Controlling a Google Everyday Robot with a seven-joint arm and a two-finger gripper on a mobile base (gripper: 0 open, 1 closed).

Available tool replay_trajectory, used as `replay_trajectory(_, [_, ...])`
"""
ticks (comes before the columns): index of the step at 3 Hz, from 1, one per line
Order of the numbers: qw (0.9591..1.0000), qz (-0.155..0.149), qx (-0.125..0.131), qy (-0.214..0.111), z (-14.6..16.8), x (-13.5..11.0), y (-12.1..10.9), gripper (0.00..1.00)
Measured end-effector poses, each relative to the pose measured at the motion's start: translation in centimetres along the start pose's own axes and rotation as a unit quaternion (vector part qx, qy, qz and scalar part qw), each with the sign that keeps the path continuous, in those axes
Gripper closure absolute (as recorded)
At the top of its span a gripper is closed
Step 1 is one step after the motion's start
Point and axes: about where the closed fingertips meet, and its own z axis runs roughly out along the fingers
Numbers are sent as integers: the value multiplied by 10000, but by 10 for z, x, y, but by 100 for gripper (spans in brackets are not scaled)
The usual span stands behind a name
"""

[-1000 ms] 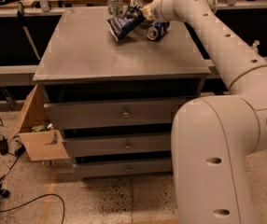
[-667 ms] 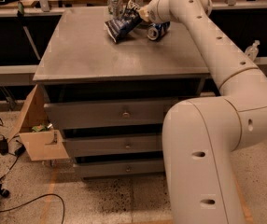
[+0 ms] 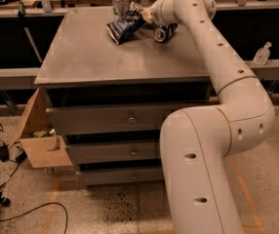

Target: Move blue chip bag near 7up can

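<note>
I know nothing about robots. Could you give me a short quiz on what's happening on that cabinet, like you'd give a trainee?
1. True or false: the 7up can stands upright near the far edge of the cabinet top.
2. Where is the end effector?
A. Down at the floor
B. At the far end of the blue chip bag, close to the 7up can
C. Inside an open drawer
3. Fill in: the blue can under the arm lies on its ____.

Key: 1 true; 2 B; 3 side.
</note>
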Motion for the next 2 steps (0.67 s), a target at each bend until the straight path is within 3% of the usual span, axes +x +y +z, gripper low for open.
replay_trajectory(1, [10000,-11,-27,-39,5,-1,1,100])
replay_trajectory(2, [10000,34,-45,-50,10,-1,3,82])
